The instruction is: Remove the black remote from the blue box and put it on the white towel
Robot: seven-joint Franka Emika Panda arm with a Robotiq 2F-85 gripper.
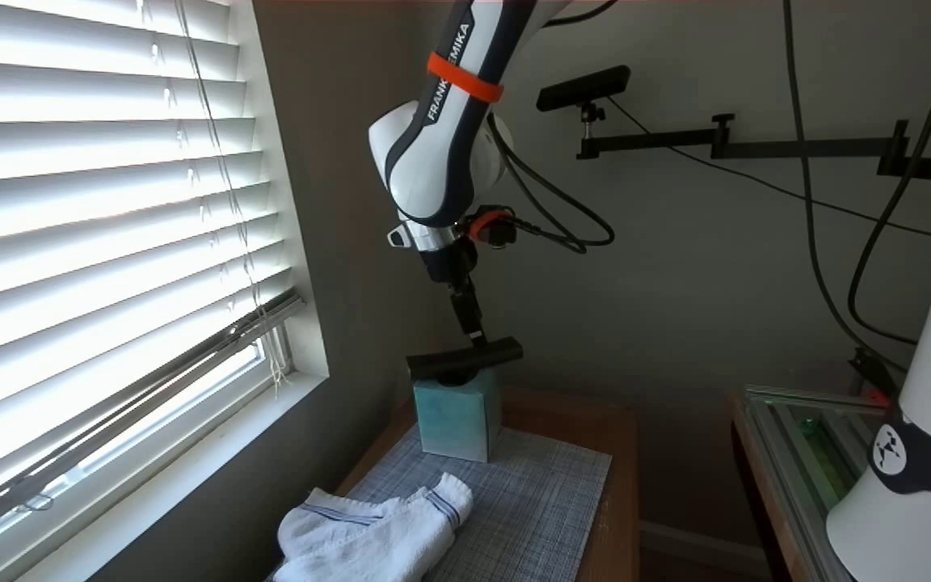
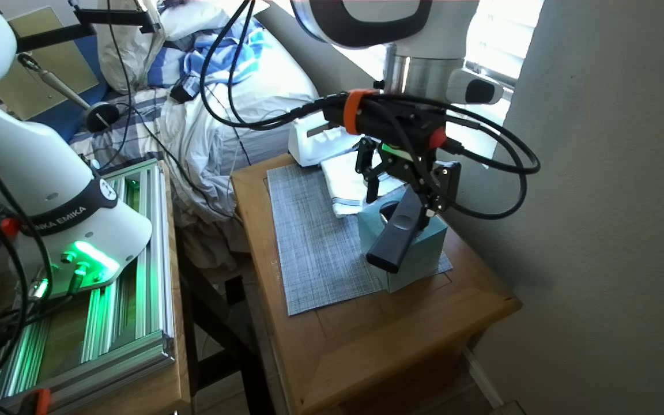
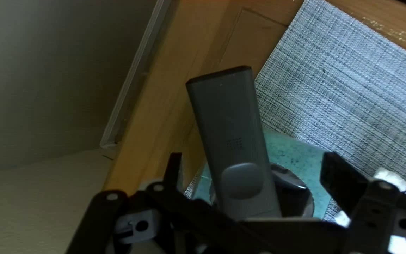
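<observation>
The black remote lies across the top of the blue box, over its round opening, with its ends sticking out past the box. In an exterior view the remote and box show from above. My gripper is open in the wrist view, one finger on each side of the remote, with gaps between. The near end of the remote is hidden by the gripper. The white towel lies folded beside the box, partly behind the gripper in an exterior view.
Box and towel are on a grey woven placemat on a wooden table. A wall and a window with blinds are close beside the table. A white object stands behind the towel. Loose cables loop round the wrist.
</observation>
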